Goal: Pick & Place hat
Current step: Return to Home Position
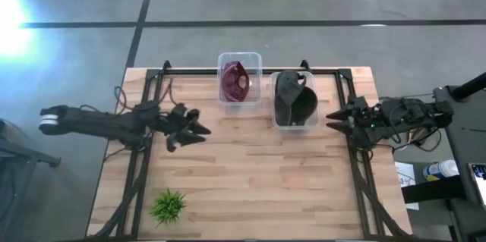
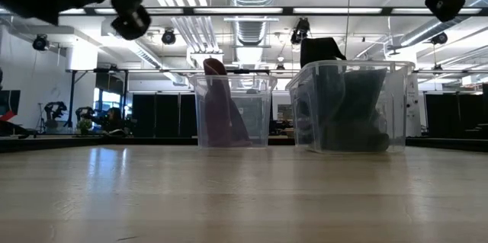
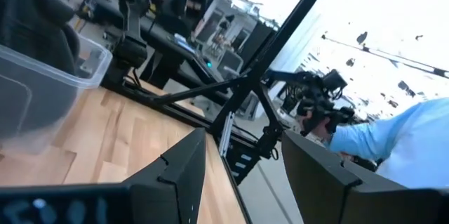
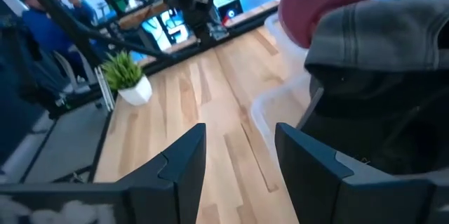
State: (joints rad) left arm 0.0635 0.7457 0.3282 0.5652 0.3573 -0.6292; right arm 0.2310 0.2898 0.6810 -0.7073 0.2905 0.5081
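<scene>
The table (image 1: 250,181) itself poses little risk. The right bin (image 1: 275,124) is the worry. The black caps (image 1: 295,102) rise over its rim, and the right gripper (image 1: 331,121), fingers apart and empty, hangs just beside its wall. A low or sideways swing towards home could snag a brim or shove the bin. The left bin (image 1: 258,60) holds the red cap (image 1: 235,83), well apart from the left gripper (image 1: 202,129), which is also spread and empty. The plant (image 1: 168,205) sits far from both. No brand or writing is readable.
</scene>
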